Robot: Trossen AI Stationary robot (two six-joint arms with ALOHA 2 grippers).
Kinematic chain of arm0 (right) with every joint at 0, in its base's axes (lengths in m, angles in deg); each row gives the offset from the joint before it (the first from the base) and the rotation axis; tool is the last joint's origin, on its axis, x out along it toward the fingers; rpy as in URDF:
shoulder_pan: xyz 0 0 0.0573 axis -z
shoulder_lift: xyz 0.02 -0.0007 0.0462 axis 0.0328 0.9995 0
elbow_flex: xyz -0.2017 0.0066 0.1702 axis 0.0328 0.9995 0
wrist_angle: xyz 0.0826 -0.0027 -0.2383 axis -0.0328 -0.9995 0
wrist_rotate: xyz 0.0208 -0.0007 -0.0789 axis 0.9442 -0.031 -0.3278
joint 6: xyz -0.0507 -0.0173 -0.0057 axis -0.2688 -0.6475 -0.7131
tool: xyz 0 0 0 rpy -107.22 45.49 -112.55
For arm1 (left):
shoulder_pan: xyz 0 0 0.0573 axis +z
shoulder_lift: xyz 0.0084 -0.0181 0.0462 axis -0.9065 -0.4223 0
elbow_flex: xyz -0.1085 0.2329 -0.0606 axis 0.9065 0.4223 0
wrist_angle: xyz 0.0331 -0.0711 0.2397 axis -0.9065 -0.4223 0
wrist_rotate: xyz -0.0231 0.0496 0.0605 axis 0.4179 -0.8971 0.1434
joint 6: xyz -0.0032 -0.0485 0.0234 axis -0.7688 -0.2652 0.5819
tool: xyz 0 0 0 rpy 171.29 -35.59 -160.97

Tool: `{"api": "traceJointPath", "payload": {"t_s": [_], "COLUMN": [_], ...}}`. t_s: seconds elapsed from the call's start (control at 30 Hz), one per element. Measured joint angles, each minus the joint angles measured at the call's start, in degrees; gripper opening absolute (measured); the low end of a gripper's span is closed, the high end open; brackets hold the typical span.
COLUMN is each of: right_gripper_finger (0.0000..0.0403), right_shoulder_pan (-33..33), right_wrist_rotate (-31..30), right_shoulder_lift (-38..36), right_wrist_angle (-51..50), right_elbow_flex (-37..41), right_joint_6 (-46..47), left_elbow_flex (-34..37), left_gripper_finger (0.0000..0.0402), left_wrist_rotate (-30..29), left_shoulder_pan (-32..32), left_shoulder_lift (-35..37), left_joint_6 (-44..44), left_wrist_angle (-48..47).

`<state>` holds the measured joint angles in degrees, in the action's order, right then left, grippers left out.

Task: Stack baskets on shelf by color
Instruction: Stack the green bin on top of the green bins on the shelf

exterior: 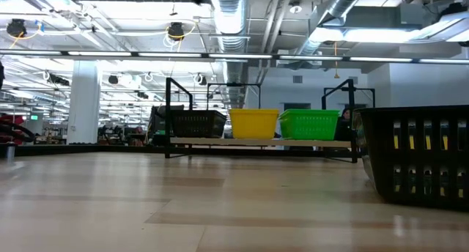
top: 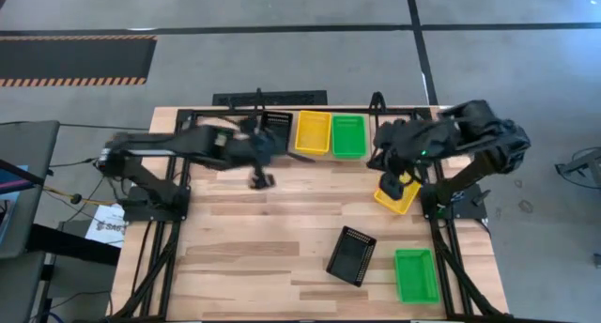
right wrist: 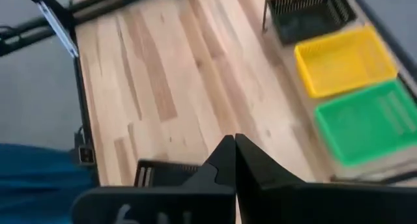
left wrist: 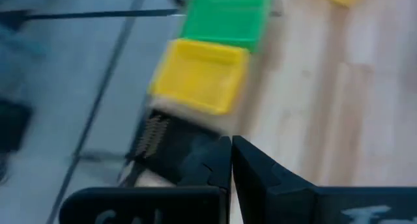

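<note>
The light-wood shelf stands at the table's far edge. On it, from left to right, sit a black basket, a yellow basket and a green basket; all three also show in the low view, black, yellow and green. On the table lie another yellow basket, a black basket and a green basket. My left gripper is shut and empty just in front of the shelf's black basket. My right gripper is shut, over the loose yellow basket, with nothing between its fingers.
The arms' black frames stand along the table's left and right edges. The loose black basket fills the right of the low view. Bare tabletop lies at the middle and near left.
</note>
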<state>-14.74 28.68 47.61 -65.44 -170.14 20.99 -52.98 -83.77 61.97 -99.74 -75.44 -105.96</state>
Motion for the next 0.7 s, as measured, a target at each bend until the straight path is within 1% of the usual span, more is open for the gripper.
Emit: {"api": "traceJointPath", "payload": {"t_s": [0.13, 0.23, 0.37, 0.43, 0.53, 0.63, 0.7], "right_gripper_finger": [0.0005, 0.0011, 0.0033, 0.0043, 0.0050, 0.0051, 0.0050], "right_shoulder_pan": [0.30, 1.01, 2.03, 2.16, 1.15, -1.47, -3.96], "right_wrist_rotate": [0.29, -0.99, -0.61, 1.58, 7.74, 14.24, 17.54], "right_shoulder_lift": [0.49, 0.12, -0.82, -0.95, -1.02, -0.57, -0.24], "right_wrist_angle": [-0.03, -0.10, -0.15, -0.06, -0.17, 0.41, 0.88], "right_elbow_flex": [6.55, 13.16, 22.48, 26.31, 31.03, 34.07, 35.27], "right_joint_6": [3.70, 7.79, 17.40, 22.82, 30.31, 37.54, 42.63], "left_elbow_flex": [-0.04, -0.06, -0.09, -0.09, -0.07, -0.07, -0.07], "left_gripper_finger": [0.0002, 0.0002, 0.0002, 0.0002, 0.0002, 0.0002, 0.0002], "left_wrist_rotate": [-6.26, -8.30, -9.65, -9.93, -9.94, -9.97, -10.18], "left_shoulder_pan": [-0.34, -0.85, -1.44, -1.81, -1.88, -1.84, -1.86], "left_shoulder_lift": [8.64, 14.23, 19.38, 20.90, 21.89, 21.74, 21.34], "left_joint_6": [-5.60, -9.05, -12.23, -12.77, -12.70, -11.37, -10.37], "left_wrist_angle": [-4.54, -7.16, -9.28, -10.40, -11.74, -13.66, -14.56]}}
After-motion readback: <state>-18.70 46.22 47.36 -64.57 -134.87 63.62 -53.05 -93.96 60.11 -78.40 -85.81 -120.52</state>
